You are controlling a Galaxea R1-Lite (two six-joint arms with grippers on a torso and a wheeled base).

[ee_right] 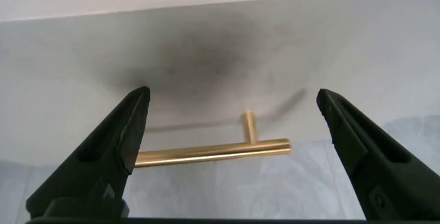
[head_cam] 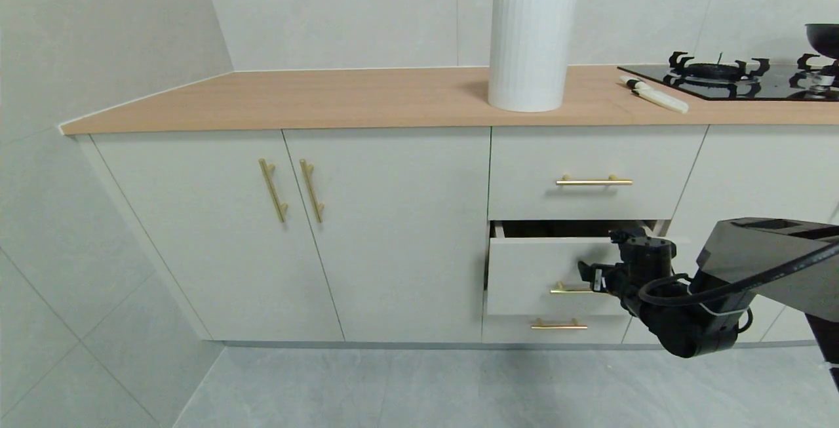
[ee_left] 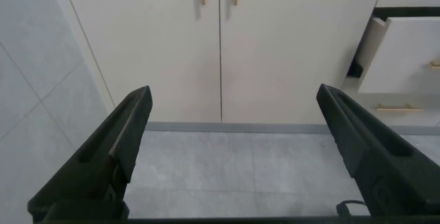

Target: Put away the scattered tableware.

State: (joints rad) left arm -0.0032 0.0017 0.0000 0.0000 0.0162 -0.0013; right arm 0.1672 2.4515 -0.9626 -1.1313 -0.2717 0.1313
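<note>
Cream utensil (head_cam: 655,96) lying flat on the wooden countertop (head_cam: 328,97), just beside the black hob (head_cam: 734,80).
It is long and slim, pale cream with a white end and a dark band. A ribbed white cylinder (head_cam: 529,48) stands near it. Below, the middle drawer (head_cam: 531,274) hangs partly out. The right gripper (ee_right: 232,97) faces its brass handle (ee_right: 213,153), fingers spread apart. The left gripper (ee_left: 234,97) is spread too, holding nothing, facing the cupboard doors (ee_left: 220,38).

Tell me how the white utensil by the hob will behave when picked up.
The white utensil looks slim and rigid, so probably light and stiff. It lies flat on the smooth countertop, so it may slide or spin if nudged off-centre. Its low profile likely makes pinching awkward.
</note>
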